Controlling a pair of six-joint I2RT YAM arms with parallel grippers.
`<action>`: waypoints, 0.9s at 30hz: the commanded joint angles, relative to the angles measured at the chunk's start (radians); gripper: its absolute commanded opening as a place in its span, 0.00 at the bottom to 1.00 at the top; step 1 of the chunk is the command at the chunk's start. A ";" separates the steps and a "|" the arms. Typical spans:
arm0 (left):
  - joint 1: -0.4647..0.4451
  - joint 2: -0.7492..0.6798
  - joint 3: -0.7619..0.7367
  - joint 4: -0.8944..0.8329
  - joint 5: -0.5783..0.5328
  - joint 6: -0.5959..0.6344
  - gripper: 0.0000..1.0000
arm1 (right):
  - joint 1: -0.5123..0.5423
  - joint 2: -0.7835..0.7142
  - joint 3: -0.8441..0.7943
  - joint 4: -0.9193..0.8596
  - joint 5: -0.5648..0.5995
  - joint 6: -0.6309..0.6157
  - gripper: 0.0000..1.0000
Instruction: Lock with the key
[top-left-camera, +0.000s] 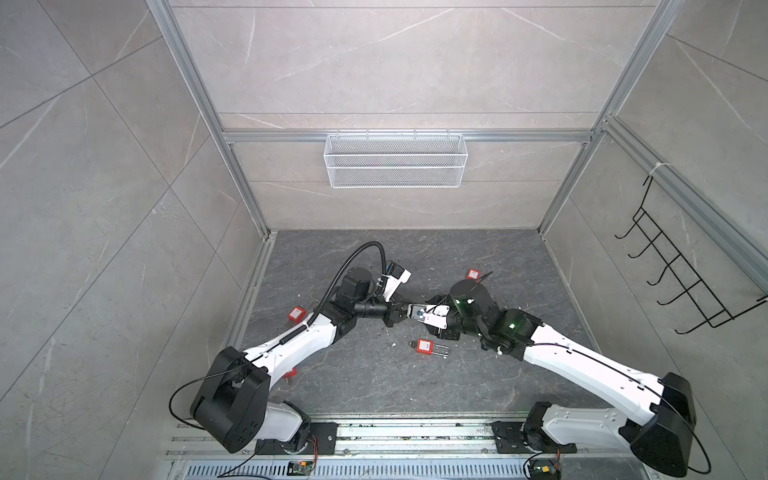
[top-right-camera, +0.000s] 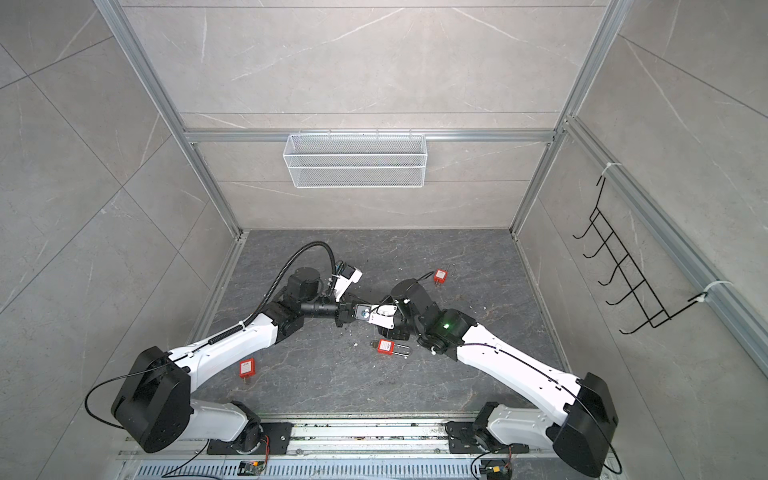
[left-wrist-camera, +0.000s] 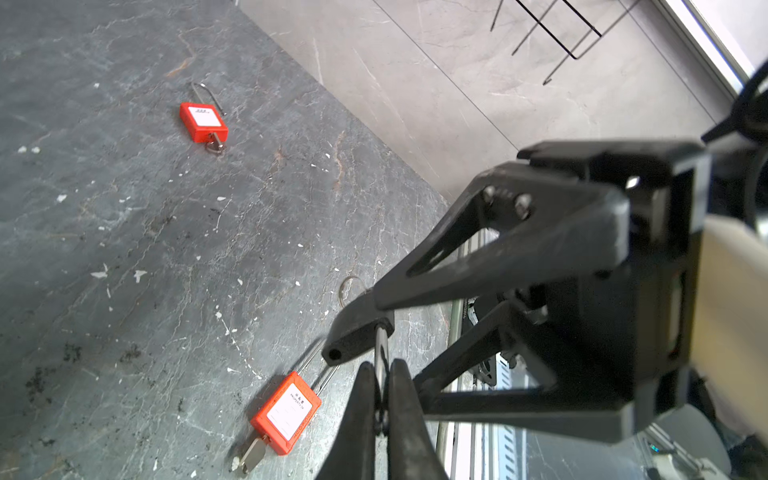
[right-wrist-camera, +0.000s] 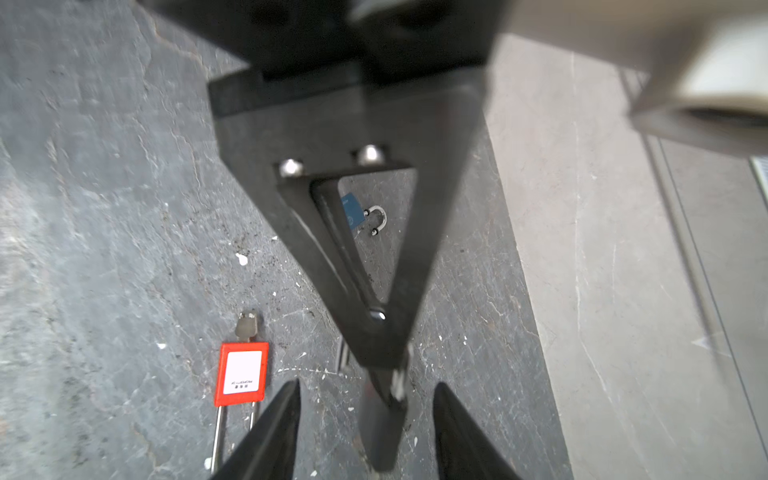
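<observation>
My left gripper is shut on the thin metal blade of a key. The key's black head and ring stick out past the fingertips, above the dark floor. My right gripper faces it tip to tip at the floor's centre. It is open, with the blurred key head between its fingers and touching neither. In the left wrist view one right finger overlaps the key head. A red padlock with a long shackle and its own key lies just below. A blue padlock lies on the floor past my left finger.
More red padlocks lie on the floor in both top views: one near the middle, one at the back, one on the left. A white mesh basket hangs on the back wall. A black hook rack hangs on the right wall.
</observation>
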 joint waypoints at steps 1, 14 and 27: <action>0.007 -0.033 0.045 -0.003 0.073 0.101 0.00 | -0.033 -0.049 0.056 -0.139 -0.091 0.026 0.55; 0.012 -0.088 0.013 0.073 0.161 0.265 0.00 | -0.192 0.009 0.213 -0.489 -0.374 0.046 0.52; -0.009 -0.128 -0.066 0.219 0.146 0.248 0.00 | -0.190 -0.026 0.119 -0.253 -0.407 0.067 0.42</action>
